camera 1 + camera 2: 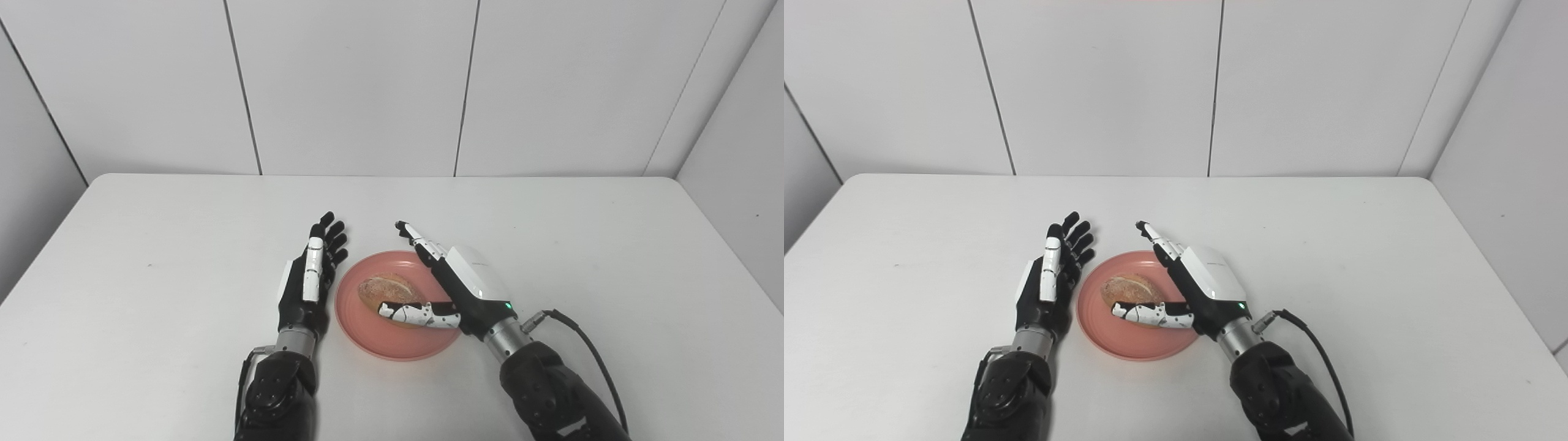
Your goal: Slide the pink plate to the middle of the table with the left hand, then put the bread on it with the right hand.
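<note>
Bread (388, 289) on pink plate (392, 343), between open robot hands

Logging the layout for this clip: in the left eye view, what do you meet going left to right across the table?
Left hand → pink plate holding the bread → right hand → black cable. The right hand's thumb reaches across in front of the bread, so those two overlap.

pink plate (392, 334): flat, near table middle | bread (387, 288): brown roll lying on it
</note>
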Robot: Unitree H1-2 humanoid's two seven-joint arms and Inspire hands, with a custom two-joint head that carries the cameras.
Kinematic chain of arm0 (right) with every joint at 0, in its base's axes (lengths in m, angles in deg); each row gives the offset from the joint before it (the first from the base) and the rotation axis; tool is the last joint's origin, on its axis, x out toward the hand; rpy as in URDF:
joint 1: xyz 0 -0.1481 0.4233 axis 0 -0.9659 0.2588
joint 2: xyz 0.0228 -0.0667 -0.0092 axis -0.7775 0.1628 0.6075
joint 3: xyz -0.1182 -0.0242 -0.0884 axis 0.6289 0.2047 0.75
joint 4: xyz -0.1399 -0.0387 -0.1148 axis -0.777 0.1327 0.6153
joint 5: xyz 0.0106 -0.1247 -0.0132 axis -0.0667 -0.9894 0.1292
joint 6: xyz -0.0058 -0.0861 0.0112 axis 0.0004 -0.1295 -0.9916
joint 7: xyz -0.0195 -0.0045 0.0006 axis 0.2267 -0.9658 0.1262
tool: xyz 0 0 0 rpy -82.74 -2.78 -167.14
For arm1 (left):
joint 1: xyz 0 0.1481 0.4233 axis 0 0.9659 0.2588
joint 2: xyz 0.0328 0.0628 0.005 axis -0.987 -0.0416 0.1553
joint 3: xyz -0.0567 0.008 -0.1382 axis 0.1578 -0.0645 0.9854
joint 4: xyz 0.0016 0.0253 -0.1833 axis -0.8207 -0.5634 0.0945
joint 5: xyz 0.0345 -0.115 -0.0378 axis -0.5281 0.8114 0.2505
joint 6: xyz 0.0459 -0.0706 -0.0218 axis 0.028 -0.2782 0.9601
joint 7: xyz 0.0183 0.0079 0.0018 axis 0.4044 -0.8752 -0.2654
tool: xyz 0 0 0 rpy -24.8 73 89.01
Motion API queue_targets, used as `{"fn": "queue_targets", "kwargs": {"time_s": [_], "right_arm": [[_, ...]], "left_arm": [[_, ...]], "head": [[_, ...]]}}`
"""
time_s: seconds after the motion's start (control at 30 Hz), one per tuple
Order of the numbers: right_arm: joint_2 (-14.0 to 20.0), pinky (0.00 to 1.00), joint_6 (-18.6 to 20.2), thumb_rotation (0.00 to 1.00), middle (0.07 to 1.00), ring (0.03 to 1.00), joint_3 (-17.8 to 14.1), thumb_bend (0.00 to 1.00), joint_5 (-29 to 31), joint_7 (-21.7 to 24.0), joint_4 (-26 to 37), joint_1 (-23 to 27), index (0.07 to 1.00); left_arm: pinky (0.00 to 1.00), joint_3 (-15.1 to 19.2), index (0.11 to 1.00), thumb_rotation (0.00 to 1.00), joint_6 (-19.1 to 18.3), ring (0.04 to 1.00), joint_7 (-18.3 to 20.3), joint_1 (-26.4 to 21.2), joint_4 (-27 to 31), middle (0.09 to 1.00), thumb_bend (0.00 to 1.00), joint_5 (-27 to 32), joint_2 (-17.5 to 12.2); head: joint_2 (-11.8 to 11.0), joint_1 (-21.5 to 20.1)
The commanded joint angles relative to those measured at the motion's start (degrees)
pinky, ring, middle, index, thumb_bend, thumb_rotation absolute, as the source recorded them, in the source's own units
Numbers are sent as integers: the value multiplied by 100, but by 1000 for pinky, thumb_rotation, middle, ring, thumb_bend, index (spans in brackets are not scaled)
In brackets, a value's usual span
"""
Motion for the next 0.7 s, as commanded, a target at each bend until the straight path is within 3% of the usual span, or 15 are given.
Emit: {"fn": "queue_targets", "kwargs": {"time_s": [0.0,0.17,0.33,0.43,0.57,0.67], "right_arm": [[3,834,-342,848,940,905,-129,704,12,-158,256,116,980],[-190,865,-364,899,975,941,-496,675,495,-270,337,-93,996],[-437,977,-548,951,1000,997,-956,607,1132,-432,149,-261,1000],[-515,999,-615,996,1000,1000,-1177,606,1623,-318,5,-274,1000],[-723,1000,-648,1000,1000,1000,-1583,662,2616,-147,-324,-241,1000],[-877,1000,-678,1000,1000,1000,-1763,678,3000,-118,-491,-199,1000]], "left_arm": [[951,-75,930,1000,81,949,67,-97,183,944,573,-97,-45],[968,-206,938,1000,212,960,69,-74,234,950,589,-324,-165],[992,-264,952,1000,226,976,55,-47,297,965,588,-403,-254],[1000,-280,957,1000,208,989,62,-39,310,972,606,-447,-301],[1000,-340,968,1000,150,999,159,-29,351,982,623,-434,-412],[1000,-321,971,1000,100,1000,180,-23,389,986,624,-388,-432]], "head": [[-6,8],[-16,10],[-15,-33],[-7,-40],[20,-75],[24,-88]]}}
